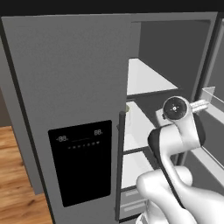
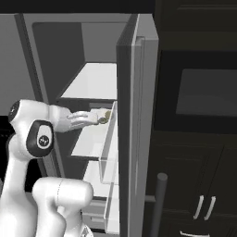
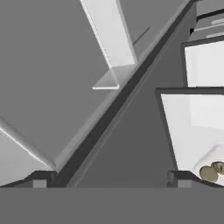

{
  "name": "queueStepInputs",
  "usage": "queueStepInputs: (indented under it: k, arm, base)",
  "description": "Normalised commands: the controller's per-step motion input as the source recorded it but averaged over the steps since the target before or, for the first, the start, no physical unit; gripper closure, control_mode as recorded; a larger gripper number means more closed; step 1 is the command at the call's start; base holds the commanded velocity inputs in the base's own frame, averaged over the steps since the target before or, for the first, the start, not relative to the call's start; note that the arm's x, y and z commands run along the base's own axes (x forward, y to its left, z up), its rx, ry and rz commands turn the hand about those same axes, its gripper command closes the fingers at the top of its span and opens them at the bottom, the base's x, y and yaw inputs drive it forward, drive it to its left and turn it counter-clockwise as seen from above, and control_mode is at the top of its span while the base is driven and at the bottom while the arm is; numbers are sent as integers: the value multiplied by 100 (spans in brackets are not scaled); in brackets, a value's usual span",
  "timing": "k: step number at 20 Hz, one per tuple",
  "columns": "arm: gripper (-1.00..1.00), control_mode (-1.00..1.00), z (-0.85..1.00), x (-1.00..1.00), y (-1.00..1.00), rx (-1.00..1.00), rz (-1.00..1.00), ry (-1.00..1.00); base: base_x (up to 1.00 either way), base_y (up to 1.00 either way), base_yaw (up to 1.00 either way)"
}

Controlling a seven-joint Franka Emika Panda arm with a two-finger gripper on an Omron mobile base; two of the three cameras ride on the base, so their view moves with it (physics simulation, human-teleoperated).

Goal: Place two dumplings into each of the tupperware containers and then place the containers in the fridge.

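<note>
The fridge [image 1: 65, 87] stands with its right door swung wide, and white shelves [image 1: 146, 78] show inside. My arm reaches into the opening. My gripper [image 3: 109, 179] is open, its fingertips [image 3: 40, 178] far apart with nothing between them. A white tupperware container [image 3: 214, 157] rests on the middle shelf, holding two olive-beige dumplings [image 3: 209, 173]. It lies off to the side of the fingers, not between them. From the right base the dumplings [image 2: 106, 115] show just past my gripper [image 2: 98, 118]. In the left base view the hand [image 1: 201, 103] points toward the open door's side.
The open fridge door [image 2: 132, 115] with its clear door bins [image 2: 109, 152] stands close on the right of my arm. Beyond it is the black cabinet with a built-in microwave [image 2: 206, 92]. The closed left door carries the black dispenser panel [image 1: 81, 159]. Drawers [image 1: 131, 197] sit below.
</note>
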Motion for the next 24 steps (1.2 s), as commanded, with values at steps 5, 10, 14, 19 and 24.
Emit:
queueStepInputs:
  k: [5,10,14,19,24]
  arm:
    - [-100,-100,-43,-100,0,54,-19,12]
    - [-100,-100,-88,-71,0,82,-6,1]
    - [-100,-100,-55,-8,72,51,-14,-22]
    - [-100,-100,-40,-2,75,13,-12,-14]
    - [-100,-100,-12,-11,36,-12,-5,-1]
  base:
    - [0,0,0]
    - [0,0,0]
    - [0,0,0]
    - [0,0,0]
    - [0,0,0]
